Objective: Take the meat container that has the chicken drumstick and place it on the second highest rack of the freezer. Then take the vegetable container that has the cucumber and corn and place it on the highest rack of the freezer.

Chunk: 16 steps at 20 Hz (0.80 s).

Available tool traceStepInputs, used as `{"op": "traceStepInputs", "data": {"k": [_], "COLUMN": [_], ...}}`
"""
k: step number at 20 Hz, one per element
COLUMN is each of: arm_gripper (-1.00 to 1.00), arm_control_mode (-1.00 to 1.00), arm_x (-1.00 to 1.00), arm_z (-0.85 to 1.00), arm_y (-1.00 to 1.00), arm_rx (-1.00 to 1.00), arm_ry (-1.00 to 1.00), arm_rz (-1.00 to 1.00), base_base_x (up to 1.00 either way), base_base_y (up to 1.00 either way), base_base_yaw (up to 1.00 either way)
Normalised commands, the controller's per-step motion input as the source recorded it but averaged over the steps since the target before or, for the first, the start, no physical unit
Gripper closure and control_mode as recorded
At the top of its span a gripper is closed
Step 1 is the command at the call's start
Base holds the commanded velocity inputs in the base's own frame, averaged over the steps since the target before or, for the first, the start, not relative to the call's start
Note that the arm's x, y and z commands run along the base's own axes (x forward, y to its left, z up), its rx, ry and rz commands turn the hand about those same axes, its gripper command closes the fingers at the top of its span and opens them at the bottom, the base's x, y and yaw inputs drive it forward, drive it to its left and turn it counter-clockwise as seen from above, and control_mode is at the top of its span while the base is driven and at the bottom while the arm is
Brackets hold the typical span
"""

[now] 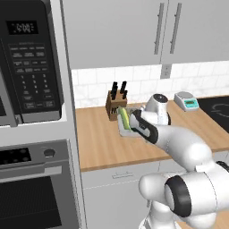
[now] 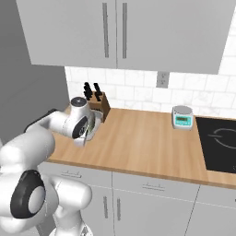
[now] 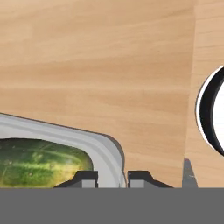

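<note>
The vegetable container [image 1: 126, 128] is a light grey tray near the back of the wooden counter, beside the knife block. It looks roughly level in the left base view, where yellow-green corn [image 1: 123, 117] shows inside it. In the hand view a dark green cucumber [image 3: 39, 162] lies inside the container's rim [image 3: 103, 146]. My gripper [image 3: 113, 177] is shut on that rim, one fingertip inside the tray and one outside. From the base views, the gripper [image 1: 133, 122] [image 2: 88, 133] reaches in from the tray's right side. The freezer and the meat container are out of view.
A knife block [image 1: 115, 103] [image 2: 97, 99] stands right behind the tray. A small kitchen scale [image 1: 186, 102] [image 2: 182, 117] sits by the wall, next to a black cooktop [image 2: 219, 138]. A microwave [image 1: 27, 62] and wall oven [image 1: 31, 188] stand left of the counter [image 2: 147, 143].
</note>
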Motion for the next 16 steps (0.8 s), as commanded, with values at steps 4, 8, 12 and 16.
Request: {"op": "traceStepInputs", "data": {"k": [4,8,12,16], "arm_gripper": [1.00,1.00,1.00,1.00], "arm_control_mode": [-1.00,-1.00,-1.00,-1.00], "arm_x": [-0.32,-0.19,-0.04,-0.13], "arm_z": [0.49,0.46,0.58,0.42], "arm_y": [-0.56,-0.42,-0.06,0.00], "arm_rx": [0.00,0.00,-0.02,-0.07], "arm_ry": [0.00,0.00,0.01,0.00], "arm_rz": [0.00,0.04,0.00,0.00], "base_base_x": [0.00,0.00,0.00,0.00], "base_base_y": [0.00,0.00,0.00,0.00], "base_base_yaw": [0.00,0.00,0.00,0.00]}}
